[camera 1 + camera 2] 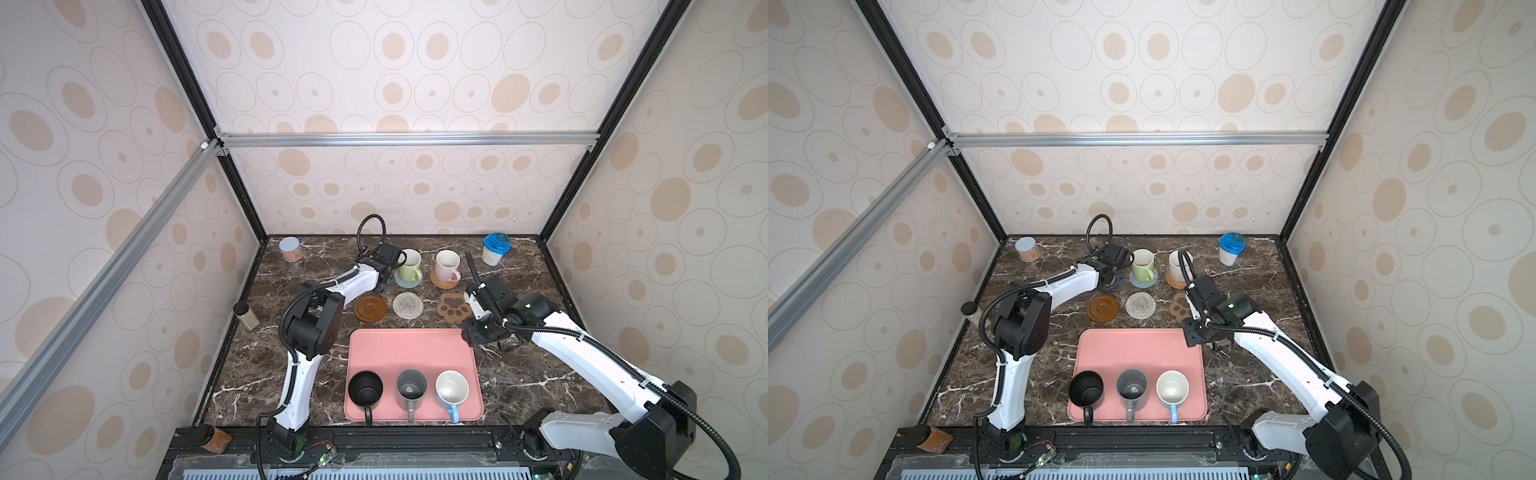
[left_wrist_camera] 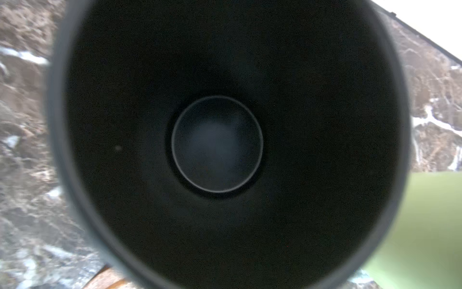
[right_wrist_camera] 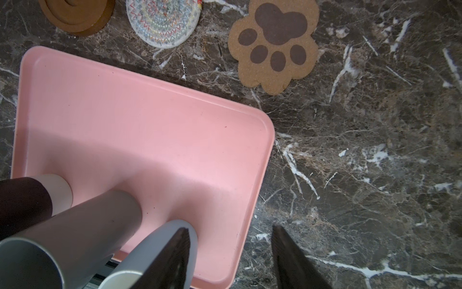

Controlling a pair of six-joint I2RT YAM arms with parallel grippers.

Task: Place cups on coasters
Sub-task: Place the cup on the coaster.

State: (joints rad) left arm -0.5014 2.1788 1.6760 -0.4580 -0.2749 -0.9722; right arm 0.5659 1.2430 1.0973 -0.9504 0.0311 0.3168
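The left claw (image 1: 387, 276) sits at the back of the table (image 1: 257, 357), just beside the green mug (image 1: 409, 266). Its wrist view looks straight down into a black mug (image 2: 217, 145) that nearly fills the picture. No finger shows there, and in both top views the claw is too small to read, so I cannot tell whether it grips or has let go.

The green mug stands on the blue-grey coaster (image 1: 409, 284). The pink mug (image 1: 446, 264) stands on the orange coaster (image 1: 443, 283). In front of them, 3 coasters lie in a row with nothing on them: the brown disc (image 1: 370, 307), the woven round (image 1: 407, 305) and the paw mat (image 1: 453, 307).

On the near half of the pink tray (image 1: 411, 349), 3 mugs stand upright with handles toward the robot: a second black mug (image 1: 365, 388), the grey mug (image 1: 411, 388) and the light blue mug (image 1: 451, 388).

The right claw (image 3: 232, 260) hangs near the tray's far right corner. Its 2 fingers (image 3: 292, 260) are spread, with nothing between them.
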